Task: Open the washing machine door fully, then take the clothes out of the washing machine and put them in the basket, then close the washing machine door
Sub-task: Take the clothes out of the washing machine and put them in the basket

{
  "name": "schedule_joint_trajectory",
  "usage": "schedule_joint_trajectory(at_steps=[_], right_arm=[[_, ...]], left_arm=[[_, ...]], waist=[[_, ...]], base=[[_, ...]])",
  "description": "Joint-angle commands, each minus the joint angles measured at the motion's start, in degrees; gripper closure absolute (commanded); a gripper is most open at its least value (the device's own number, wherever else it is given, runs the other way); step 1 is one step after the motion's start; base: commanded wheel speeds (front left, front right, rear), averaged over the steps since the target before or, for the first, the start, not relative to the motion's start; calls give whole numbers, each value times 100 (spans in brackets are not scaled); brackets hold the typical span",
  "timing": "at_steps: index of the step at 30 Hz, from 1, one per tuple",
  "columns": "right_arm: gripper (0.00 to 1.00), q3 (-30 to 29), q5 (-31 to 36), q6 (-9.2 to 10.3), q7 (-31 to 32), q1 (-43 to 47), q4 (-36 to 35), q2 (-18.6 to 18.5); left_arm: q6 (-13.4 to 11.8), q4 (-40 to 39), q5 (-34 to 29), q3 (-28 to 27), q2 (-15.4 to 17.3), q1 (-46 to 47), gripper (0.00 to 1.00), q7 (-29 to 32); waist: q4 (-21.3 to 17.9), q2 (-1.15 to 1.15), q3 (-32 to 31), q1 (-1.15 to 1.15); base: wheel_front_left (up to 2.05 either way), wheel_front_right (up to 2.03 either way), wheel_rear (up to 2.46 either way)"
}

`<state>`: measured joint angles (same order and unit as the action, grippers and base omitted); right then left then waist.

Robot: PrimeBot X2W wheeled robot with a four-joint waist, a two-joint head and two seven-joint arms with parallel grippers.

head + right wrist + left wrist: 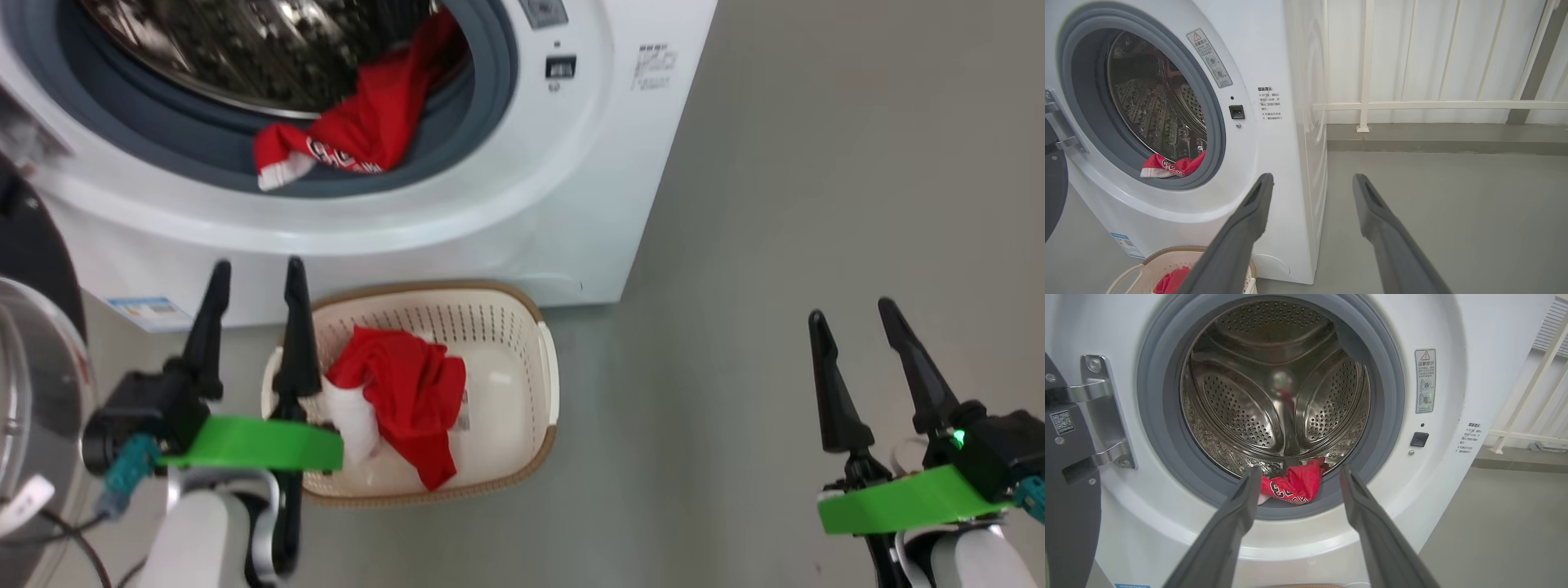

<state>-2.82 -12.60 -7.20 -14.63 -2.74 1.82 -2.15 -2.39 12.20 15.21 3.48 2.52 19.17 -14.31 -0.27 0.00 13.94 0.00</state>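
Note:
The white washing machine (506, 220) stands with its door (33, 384) swung out to the left, glass bowl showing. One red garment (367, 122) hangs over the grey gasket at the drum's lower lip (1296, 486) (1171, 166). Another red garment (408, 396) lies in the cream basket (522, 327) on the floor before the machine (1163, 261). My left gripper (257, 273) is open and empty, above the basket's left rim, fingers pointing at the drum opening (1298, 473). My right gripper (853, 314) is open and empty, over bare floor right of the machine (1310, 179).
Grey floor (775, 245) spreads to the right of the machine. A white railing and wall (1412, 104) stand behind it. The door hinge bracket (1102, 412) sits left of the opening. Cables (49, 531) hang by my left forearm.

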Motion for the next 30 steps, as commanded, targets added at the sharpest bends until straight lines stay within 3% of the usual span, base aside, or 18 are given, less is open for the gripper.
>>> schedule_joint_trajectory(at_steps=[1, 13, 30], right_arm=[[0, 188, -1, -29, -37, -242, -143, -73], [0, 382, -3, -29, -37, -614, -97, -73], [0, 650, -55, -29, -37, -1031, -96, -73]], left_arm=[[58, -13, -15, -213, 129, 317, 0, -69], [94, 1060, 5, -295, 377, 1828, 0, 35], [477, 3055, 198, -264, 799, 4368, 0, 291]], waist=[[-87, 0, 499, 0], [-311, 0, 1117, 0], [-799, 0, 1969, 0]], base=[[0, 0, 0], [0, 0, 0], [0, 0, 0]])
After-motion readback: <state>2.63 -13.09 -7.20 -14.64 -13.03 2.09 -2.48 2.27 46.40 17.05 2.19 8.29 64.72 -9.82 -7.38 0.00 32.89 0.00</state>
